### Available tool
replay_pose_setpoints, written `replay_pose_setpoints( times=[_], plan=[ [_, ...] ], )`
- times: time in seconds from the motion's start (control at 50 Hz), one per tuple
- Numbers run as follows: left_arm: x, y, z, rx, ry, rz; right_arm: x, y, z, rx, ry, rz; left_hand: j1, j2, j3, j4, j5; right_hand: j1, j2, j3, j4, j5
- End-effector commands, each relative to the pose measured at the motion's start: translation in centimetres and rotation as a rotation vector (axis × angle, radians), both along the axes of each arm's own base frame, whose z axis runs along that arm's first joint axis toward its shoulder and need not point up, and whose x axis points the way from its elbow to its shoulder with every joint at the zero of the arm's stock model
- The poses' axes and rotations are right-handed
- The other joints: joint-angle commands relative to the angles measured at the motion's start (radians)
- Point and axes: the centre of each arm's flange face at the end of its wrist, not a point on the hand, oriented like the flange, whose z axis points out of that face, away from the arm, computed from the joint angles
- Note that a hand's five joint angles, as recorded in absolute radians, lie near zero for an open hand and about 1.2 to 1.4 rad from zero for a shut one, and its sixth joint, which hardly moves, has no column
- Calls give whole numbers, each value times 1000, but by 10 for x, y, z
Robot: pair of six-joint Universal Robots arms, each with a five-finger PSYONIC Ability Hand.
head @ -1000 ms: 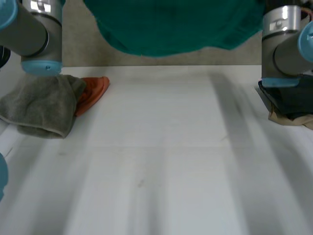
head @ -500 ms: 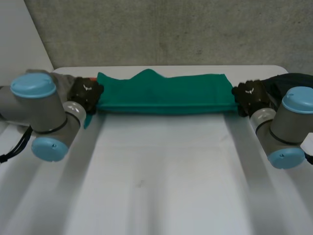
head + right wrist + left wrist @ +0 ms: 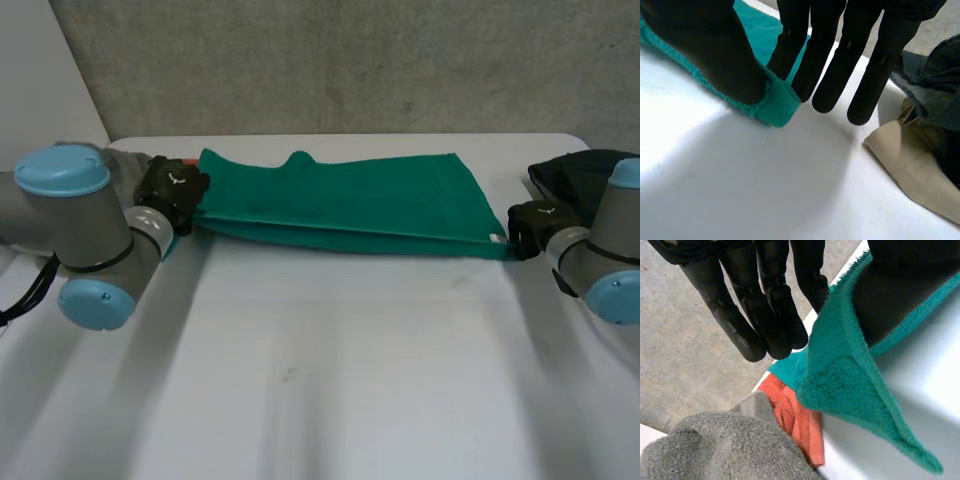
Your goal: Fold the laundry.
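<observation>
Head view: towel (image 3: 340,205) across the frame's upper middle over the table (image 3: 330,350), between left hand (image 3: 172,192) and right hand (image 3: 535,225); left wrist: thumb pinches its corner against straight fingers (image 3: 765,310) (grey cloth (image 3: 725,445) nearby); right wrist: same pinch, other corner.

Soft, even light over a bright white table (image 3: 330,400).
Light fell from above; the green towel (image 3: 350,205) laid a thin dark shadow along its near edge. In the right wrist view the table glowed almost blank white beside the right hand (image 3: 830,60), whose black fingers showed little surface detail.
</observation>
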Motion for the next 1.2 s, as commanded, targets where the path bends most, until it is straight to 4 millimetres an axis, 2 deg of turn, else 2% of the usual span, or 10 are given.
replay_pose_setpoints(
  times=[0.02, 0.26, 0.38, 0.62, 0.8, 1.02, 1.04, 1.08, 1.1, 1.2],
  plan=[
    [1, 22, -6, 97, -82, -20, -8, 21, 34, -39, 53, 20, 230, 198, 207, 197, 231, 258, 216, 211, 201, 257],
    [28, 121, -16, 486, -435, -154, -65, 132, 57, 308, 613, 240, 230, 198, 207, 197, 231, 258, 216, 211, 201, 257],
    [26, 137, -15, 553, -491, -214, -66, 137, 64, 258, 663, 267, 230, 198, 207, 197, 231, 258, 216, 211, 201, 257],
    [-13, 37, 10, 143, -370, -125, -36, 77, 70, 34, 467, 149, 230, 198, 207, 197, 231, 258, 216, 211, 201, 257],
    [-44, -21, -9, 3, -321, -130, -8, 19, 68, -232, 379, 60, 230, 198, 207, 197, 231, 258, 216, 211, 201, 257],
    [-56, -51, -32, -68, -300, -93, 20, -28, 38, -435, 417, 22, 230, 198, 207, 197, 231, 258, 216, 211, 201, 257],
    [-58, -50, -33, -72, -294, -100, 22, -30, 35, -439, 424, 21, 230, 198, 207, 197, 231, -1, -43, -49, -58, -2],
    [-61, -51, -35, -84, -283, -109, 27, -32, 27, -440, 435, 30, -146, -178, -169, -179, -145, -605, -647, -653, -663, -607],
    [-62, -53, -33, -108, -270, -109, 33, -33, 22, -444, 442, 33, -660, -692, -683, -693, -659, -960, -1002, -1008, -1017, -961],
    [-58, -56, -23, -128, -234, -60, 35, -33, 18, -432, 450, -6, -992, -1024, -1014, -1024, -991, -963, -1005, -1011, -1021, -965]
  ],
)
